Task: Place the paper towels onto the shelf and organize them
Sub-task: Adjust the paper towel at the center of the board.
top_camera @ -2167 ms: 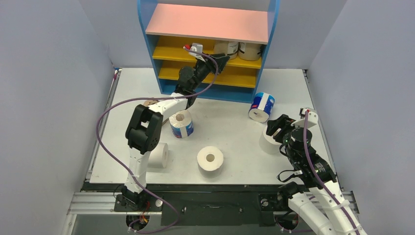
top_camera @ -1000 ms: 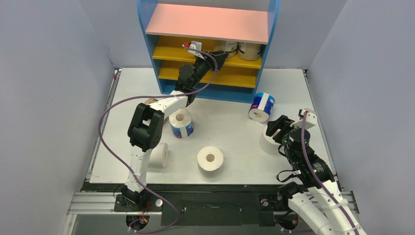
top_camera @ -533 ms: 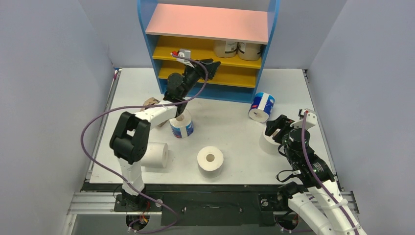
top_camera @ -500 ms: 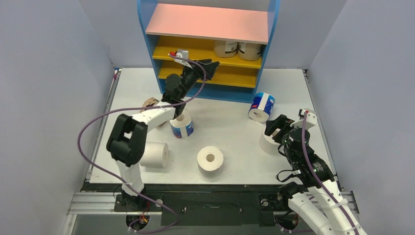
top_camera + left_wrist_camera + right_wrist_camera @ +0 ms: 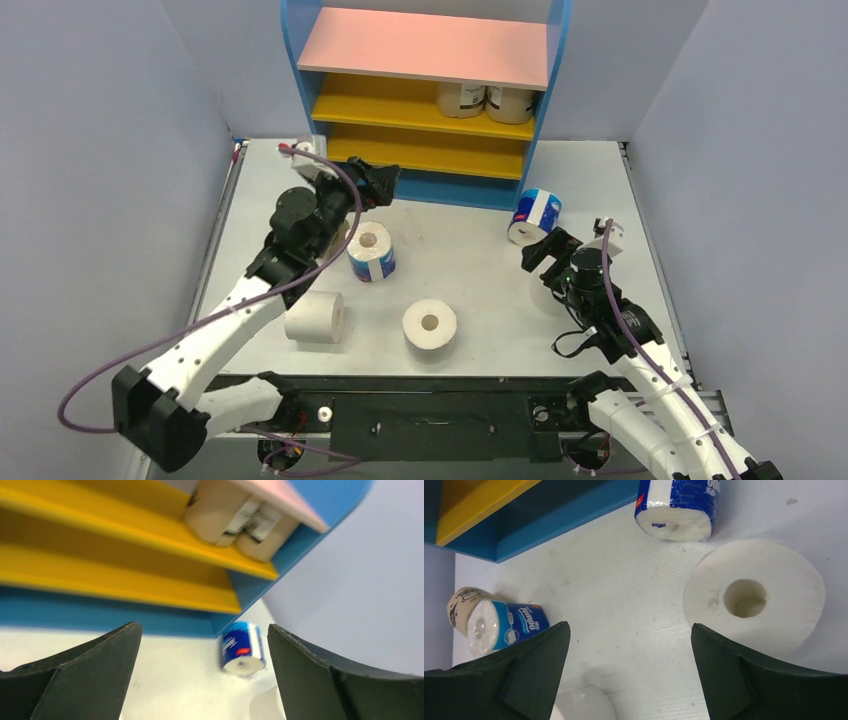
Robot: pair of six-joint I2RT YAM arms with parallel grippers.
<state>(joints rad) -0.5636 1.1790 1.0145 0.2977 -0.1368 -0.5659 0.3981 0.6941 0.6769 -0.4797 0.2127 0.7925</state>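
The shelf (image 5: 425,45) stands at the back with two tan paper towels (image 5: 462,98) (image 5: 510,100) on its upper yellow board. My left gripper (image 5: 385,180) hangs open and empty in front of the shelf, above an upright blue-and-white roll (image 5: 370,250). Its wrist view shows the shelf (image 5: 100,535) and the other blue roll (image 5: 242,647) lying far ahead. My right gripper (image 5: 540,255) is open beside an upright white roll (image 5: 754,597), touching nothing. White rolls also sit at the centre (image 5: 430,327) and lie at the left (image 5: 315,317).
A tan roll (image 5: 461,600) lies behind the upright blue roll (image 5: 504,627), hidden by my left arm from above. The lying blue roll (image 5: 535,217) rests near the shelf's right foot. Grey walls close in both sides.
My left arm has pulled back out of the shelf toward the near left, and its jaws have spread wide. My right gripper has opened and shifted slightly left.
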